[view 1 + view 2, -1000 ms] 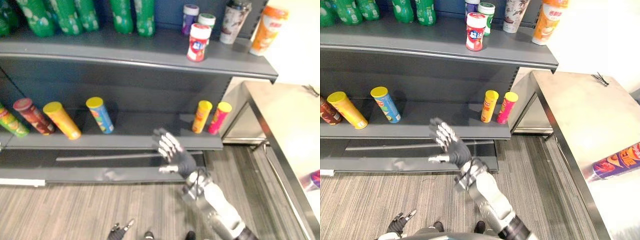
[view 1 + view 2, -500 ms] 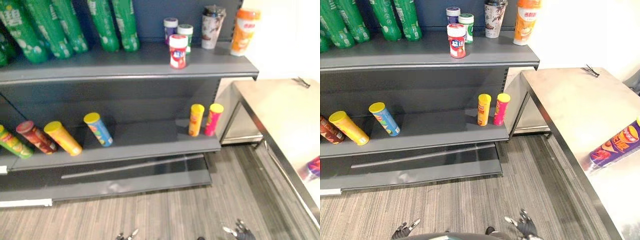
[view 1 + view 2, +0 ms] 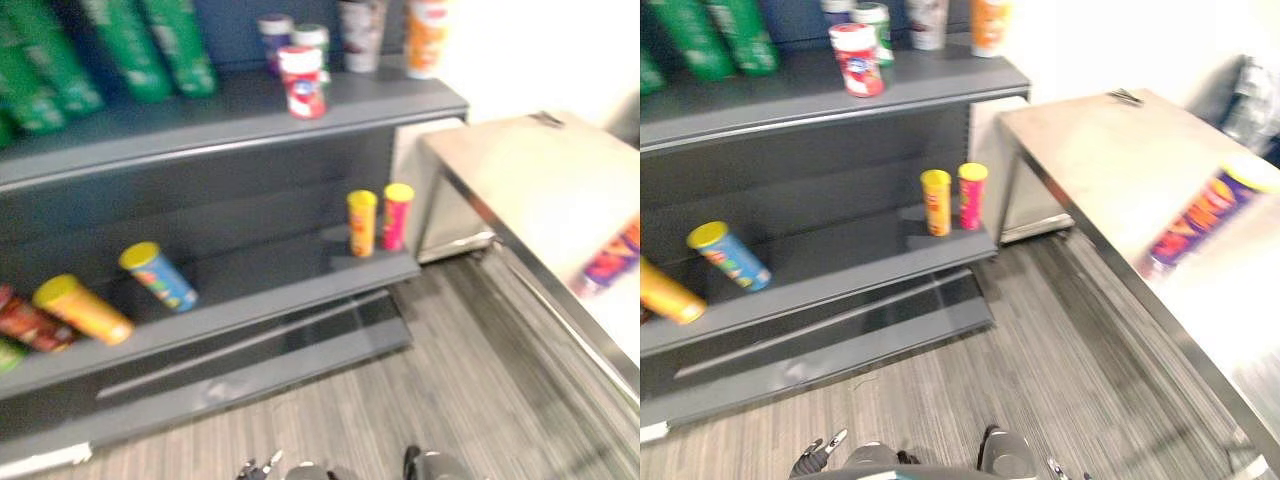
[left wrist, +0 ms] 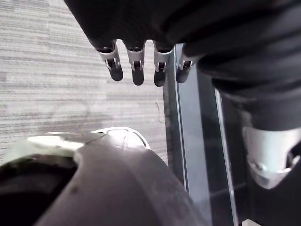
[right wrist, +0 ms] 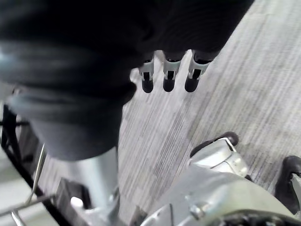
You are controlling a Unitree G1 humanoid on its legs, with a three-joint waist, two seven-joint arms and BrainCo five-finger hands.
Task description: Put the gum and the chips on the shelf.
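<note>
A red-and-white gum bottle (image 3: pixel 302 82) stands at the front of the top shelf (image 3: pixel 230 118), just ahead of two other small jars. A purple chips can (image 3: pixel 1195 215) stands upright on the steel table (image 3: pixel 1090 150) to the right. Both hands hang low over the striped floor, far from the can and the bottle. My left hand (image 4: pixel 137 66) has its fingers straight and holds nothing; its tips also peek in at the bottom of the right eye view (image 3: pixel 815 455). My right hand (image 5: pixel 168 77) is open too, fingers pointing down at the floor.
Green bottles (image 3: pixel 150 50) and an orange cup (image 3: pixel 427 35) fill the top shelf. On the lower shelf a yellow can (image 3: pixel 362 222) and a pink can (image 3: pixel 397 215) stand upright; a blue can (image 3: pixel 158 276) and others stand at the left. The table's metal edge (image 3: pixel 540 270) runs along the right.
A second ago my right hand was raised open in front of the lower shelf; it has dropped to my side. The camera has swung right, showing more of the table.
</note>
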